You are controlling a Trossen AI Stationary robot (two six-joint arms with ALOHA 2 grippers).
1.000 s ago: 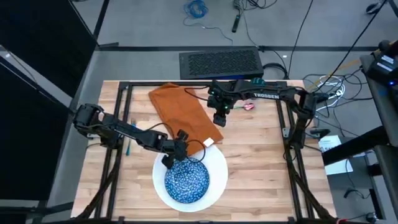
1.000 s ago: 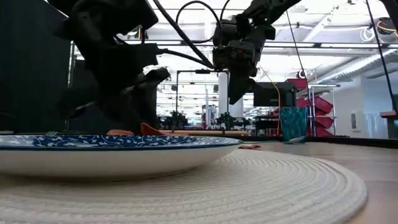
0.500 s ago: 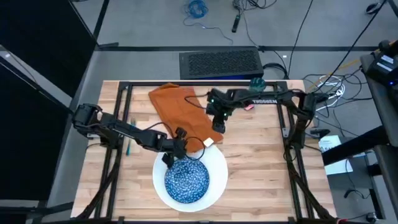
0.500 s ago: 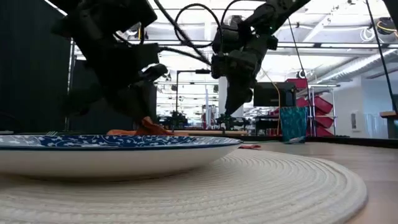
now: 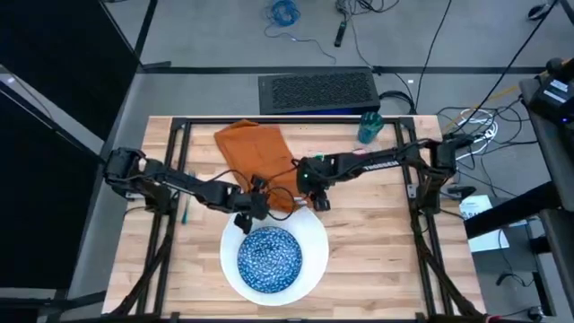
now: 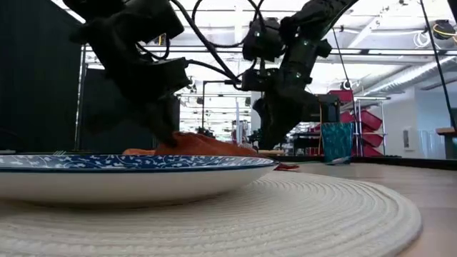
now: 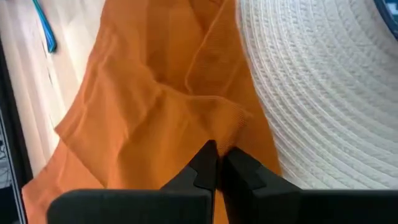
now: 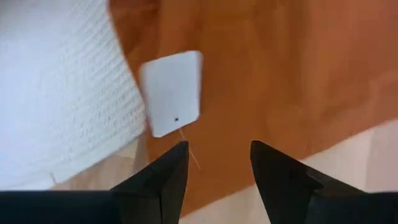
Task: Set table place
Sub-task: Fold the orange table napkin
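Observation:
An orange napkin (image 5: 256,152) lies on the wooden table (image 5: 377,233), its near end reaching a white woven round mat (image 5: 309,229). On the mat sits a blue speckled plate (image 5: 269,256). My left gripper (image 5: 251,206) is shut on the napkin's near end (image 7: 143,106), next to the mat (image 7: 311,93). My right gripper (image 5: 316,196) stands open over the napkin's near right corner (image 8: 267,74), beside a white tag (image 8: 171,93). Nothing shows between its fingers. A teal cup (image 5: 369,126) stands at the far right. Light-blue cutlery (image 5: 183,213) lies at the left. My left gripper pinches a raised fold of the napkin's near end (image 7: 214,134) between its two shut fingers, right beside the mat's rim. The fingers come slanting down from the table's left. In the low view the cloth (image 6: 207,145) humps up under the gripper; its far part lies on the table.
A black rail frame (image 5: 179,135) runs around the tabletop. A dark box (image 5: 316,91) sits beyond the far edge. Bare wood lies right of the mat.
My right gripper has come down and toward the table's near edge, from beside the napkin's far right side to its near right corner. My left gripper has shifted slightly toward the far edge. The napkin's near end now rises in a hump; its far part has stayed put.

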